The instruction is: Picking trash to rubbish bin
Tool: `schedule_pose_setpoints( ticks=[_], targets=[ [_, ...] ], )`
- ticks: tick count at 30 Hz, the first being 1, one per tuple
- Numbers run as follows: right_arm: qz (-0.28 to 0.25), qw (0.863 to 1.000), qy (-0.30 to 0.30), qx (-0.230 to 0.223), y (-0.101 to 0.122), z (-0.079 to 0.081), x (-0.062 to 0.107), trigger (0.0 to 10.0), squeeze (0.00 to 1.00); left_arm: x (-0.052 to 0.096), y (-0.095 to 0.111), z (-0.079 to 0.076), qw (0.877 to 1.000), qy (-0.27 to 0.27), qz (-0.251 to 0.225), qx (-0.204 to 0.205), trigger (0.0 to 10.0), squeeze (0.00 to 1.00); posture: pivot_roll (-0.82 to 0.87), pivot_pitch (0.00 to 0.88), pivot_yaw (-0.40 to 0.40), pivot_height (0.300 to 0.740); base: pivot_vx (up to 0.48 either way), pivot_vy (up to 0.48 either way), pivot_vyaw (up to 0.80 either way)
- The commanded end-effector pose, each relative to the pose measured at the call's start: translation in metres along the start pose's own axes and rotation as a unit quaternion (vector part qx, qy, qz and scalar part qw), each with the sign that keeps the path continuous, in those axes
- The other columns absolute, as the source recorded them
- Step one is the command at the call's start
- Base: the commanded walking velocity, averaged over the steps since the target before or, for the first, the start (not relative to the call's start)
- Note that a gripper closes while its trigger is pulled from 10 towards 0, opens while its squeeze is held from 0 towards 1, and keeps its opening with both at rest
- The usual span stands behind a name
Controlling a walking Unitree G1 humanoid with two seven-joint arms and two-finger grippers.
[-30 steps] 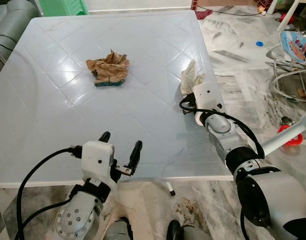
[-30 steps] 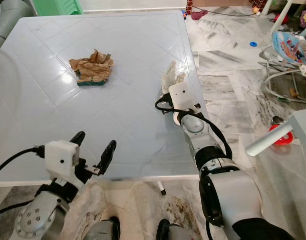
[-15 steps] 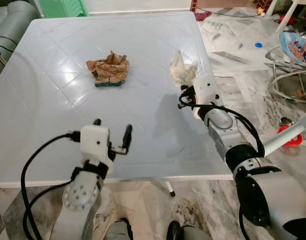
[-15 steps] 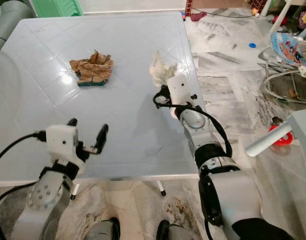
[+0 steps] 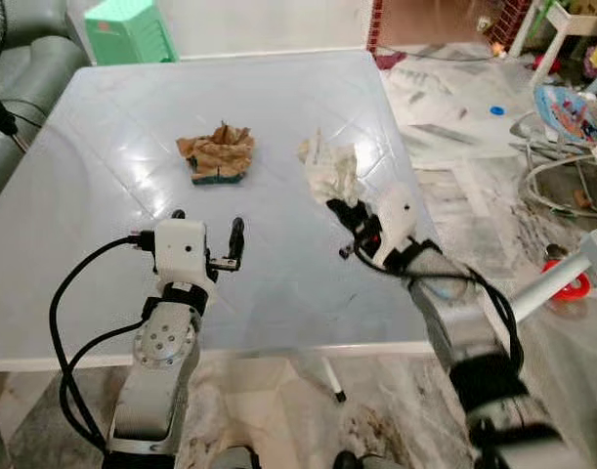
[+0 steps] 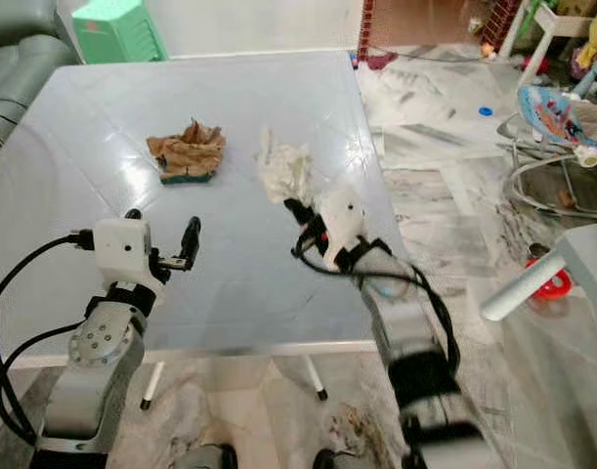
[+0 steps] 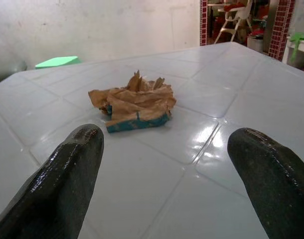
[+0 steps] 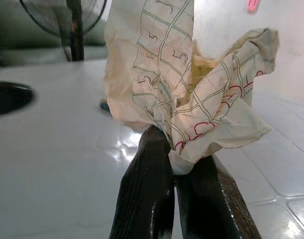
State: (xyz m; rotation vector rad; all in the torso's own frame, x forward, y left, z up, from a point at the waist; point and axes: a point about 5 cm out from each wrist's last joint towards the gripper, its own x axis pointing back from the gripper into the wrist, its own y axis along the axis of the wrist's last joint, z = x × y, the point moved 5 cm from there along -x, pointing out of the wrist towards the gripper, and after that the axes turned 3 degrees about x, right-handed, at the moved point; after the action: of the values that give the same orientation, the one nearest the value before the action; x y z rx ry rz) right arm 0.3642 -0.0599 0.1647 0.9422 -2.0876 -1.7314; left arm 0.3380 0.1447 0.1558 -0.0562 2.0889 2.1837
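White tabletop (image 5: 103,137) below, my right gripper (image 5: 339,210) has lifted the crumpled paper (image 5: 329,167) mid-frame, fingers pinched tight on it, bin next; my left gripper (image 5: 206,241) hovers spread wide and empty at lower left.

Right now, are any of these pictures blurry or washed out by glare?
In the eye views the right arm is smeared by motion, and window light glares off the white table. The left wrist view is sharp on the brown paper wad; the right wrist view is crisp on the white wrapper, its background slightly soft.
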Motion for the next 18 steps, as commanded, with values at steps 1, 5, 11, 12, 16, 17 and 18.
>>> schedule_pose_setpoints(
  ticks=[1, 5, 11, 12, 16, 17, 18],
  targets=[
    [-0.009, 0.999, -0.032, -0.026, 0.007, 0.001, -0.003, 0.0, 0.00, -0.005, 0.003, 0.006, 1.000, 0.015, -0.009, -0.006, 10.0, 0.00, -0.02, 0.031, 0.010, 0.740, 0.000, 0.000, 0.00],
    [-0.004, 0.995, -0.069, -0.069, 0.010, 0.006, -0.001, 0.0, 0.00, -0.014, 0.009, 0.017, 0.999, 0.038, -0.025, -0.005, 10.0, 0.00, -0.02, 0.026, 0.012, 0.740, 0.000, 0.000, 0.00],
    [-0.009, 0.995, -0.074, -0.065, 0.024, 0.008, -0.005, 0.0, 0.00, -0.020, 0.012, 0.032, 0.997, 0.064, -0.034, -0.006, 10.0, 0.00, -0.02, 0.011, 0.016, 0.740, 0.000, 0.000, 0.00],
    [-0.010, 0.995, -0.073, -0.064, 0.026, 0.008, -0.006, 0.0, 0.00, -0.022, 0.012, 0.034, 0.997, 0.066, -0.034, -0.004, 10.0, 0.00, -0.02, 0.007, 0.016, 0.740, 0.000, 0.000, 0.00],
    [-0.011, 0.996, -0.070, -0.062, 0.031, 0.007, -0.009, 0.0, 0.00, -0.025, 0.013, 0.039, 0.997, 0.072, -0.038, -0.002, 10.0, 0.00, -0.02, 0.002, 0.013, 0.740, 0.000, 0.000, 0.00],
    [-0.014, 0.996, -0.069, -0.061, 0.033, 0.007, -0.010, 0.0, 0.00, -0.026, 0.014, 0.041, 0.996, 0.075, -0.041, -0.002, 10.0, 0.00, -0.02, 0.002, 0.013, 0.740, 0.255, 0.000, 0.00],
    [-0.015, 0.996, -0.069, -0.061, 0.034, 0.007, -0.010, 0.0, 0.00, -0.026, 0.014, 0.042, 0.996, 0.075, -0.041, -0.001, 10.0, 0.00, -0.02, 0.002, 0.013, 0.740, 0.266, 0.000, 0.00]
  ],
)
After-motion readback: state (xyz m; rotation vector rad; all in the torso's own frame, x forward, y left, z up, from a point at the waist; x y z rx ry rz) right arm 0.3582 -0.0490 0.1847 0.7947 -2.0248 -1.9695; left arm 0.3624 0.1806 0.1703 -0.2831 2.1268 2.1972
